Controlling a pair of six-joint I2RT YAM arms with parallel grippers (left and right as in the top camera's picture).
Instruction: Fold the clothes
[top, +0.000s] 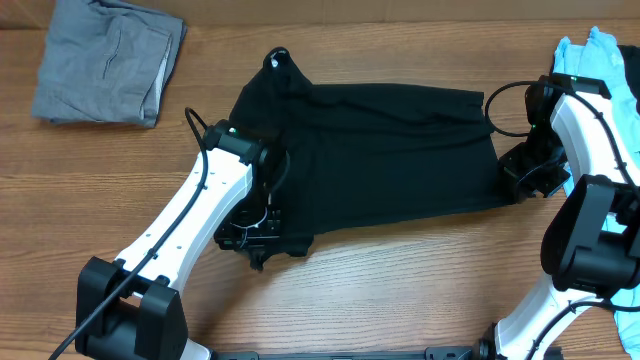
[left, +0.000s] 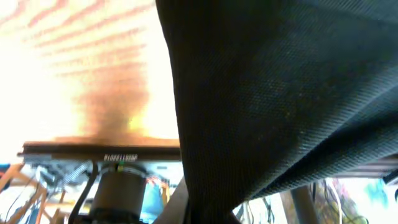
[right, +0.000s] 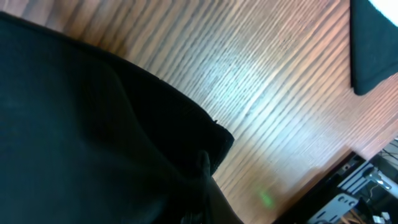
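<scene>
Overhead, the black shirt (top: 380, 150) is lying across the middle of the desk (top: 400, 290), the left claw (top: 255, 238) sitting at its near-left corner and the right claw (top: 522, 172) at its right edge, a grey garment (top: 105, 60) resting in the far-left corner. From the left wrist, the shirt is draping over the lens, so that claw's grip cannot be told. From the right wrist, the shirt is covering part of the desk, and the grip is again impossible to tell.

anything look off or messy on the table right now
Nothing looks spilled or torn. The black shirt lies unevenly, though. Its upper-left corner is bunched into a small peak, and its lower-left corner is crumpled right at the left pincer, so that edge is not straight.
</scene>
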